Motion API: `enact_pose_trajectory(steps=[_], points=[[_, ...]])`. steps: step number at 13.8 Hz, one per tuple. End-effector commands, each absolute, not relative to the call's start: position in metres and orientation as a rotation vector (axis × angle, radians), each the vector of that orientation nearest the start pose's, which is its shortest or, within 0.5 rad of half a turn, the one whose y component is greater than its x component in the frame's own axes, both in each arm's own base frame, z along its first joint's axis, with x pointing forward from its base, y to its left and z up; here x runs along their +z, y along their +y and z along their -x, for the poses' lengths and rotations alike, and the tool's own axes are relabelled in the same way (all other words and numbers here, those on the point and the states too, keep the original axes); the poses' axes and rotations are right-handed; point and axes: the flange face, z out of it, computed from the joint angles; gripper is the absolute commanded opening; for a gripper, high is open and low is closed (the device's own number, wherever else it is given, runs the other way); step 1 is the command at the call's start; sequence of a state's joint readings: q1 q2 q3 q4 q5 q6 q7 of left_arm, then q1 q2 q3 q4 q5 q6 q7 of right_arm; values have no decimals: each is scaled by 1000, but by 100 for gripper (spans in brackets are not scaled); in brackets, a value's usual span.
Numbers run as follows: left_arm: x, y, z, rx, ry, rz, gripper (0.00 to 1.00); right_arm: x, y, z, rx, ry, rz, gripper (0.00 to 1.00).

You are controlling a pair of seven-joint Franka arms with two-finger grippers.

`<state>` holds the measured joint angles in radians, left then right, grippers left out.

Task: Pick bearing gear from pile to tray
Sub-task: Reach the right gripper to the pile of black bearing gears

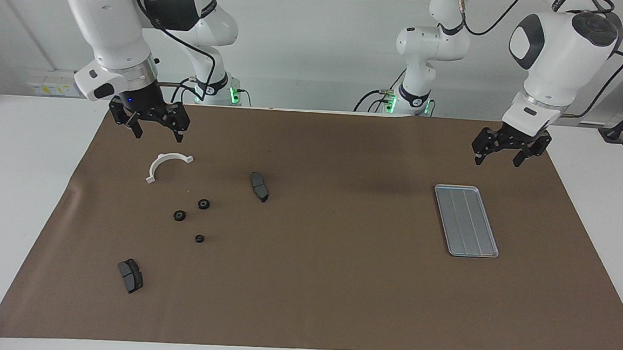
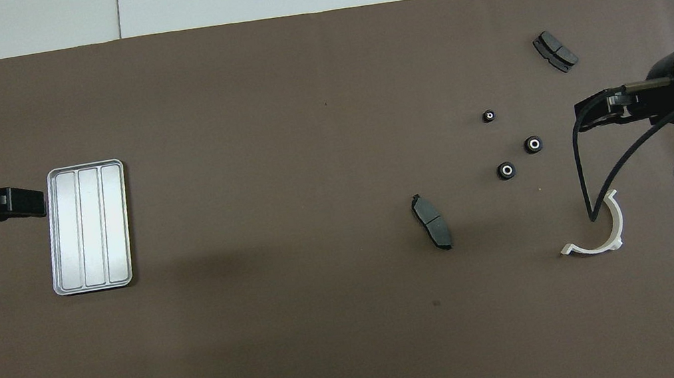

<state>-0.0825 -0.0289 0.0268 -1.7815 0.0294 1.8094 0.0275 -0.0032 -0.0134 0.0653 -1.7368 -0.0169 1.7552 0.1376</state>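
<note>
Right hand (image 1: 154, 131) spread, empty, up over mat near white bracket (image 1: 167, 165). Left hand (image 1: 497, 156) spread, empty, waits above mat beside tray (image 1: 466, 221). We see three gears (image 1: 202, 204) spread out at right arm's end, well apart from tray. Two dark pads (image 1: 259, 186) near gears.
</note>
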Motion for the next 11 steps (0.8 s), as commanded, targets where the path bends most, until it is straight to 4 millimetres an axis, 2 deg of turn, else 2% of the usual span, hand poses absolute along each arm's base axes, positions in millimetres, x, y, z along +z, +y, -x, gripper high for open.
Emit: enact_pose_trajectory(steps=[1, 2, 7, 11], points=[[562, -23, -550, -107, 152, 3091, 100, 545, 23, -568, -81, 64, 3128, 100], [562, -23, -551, -110, 154, 3091, 100, 535, 22, -572, -95, 64, 3127, 100], [562, -22, -551, -109, 152, 3091, 100, 452, 33, -612, -135, 34, 3115, 100], [562, -22, -550, -105, 152, 3091, 100, 406, 37, -630, -145, -22, 3112, 100]])
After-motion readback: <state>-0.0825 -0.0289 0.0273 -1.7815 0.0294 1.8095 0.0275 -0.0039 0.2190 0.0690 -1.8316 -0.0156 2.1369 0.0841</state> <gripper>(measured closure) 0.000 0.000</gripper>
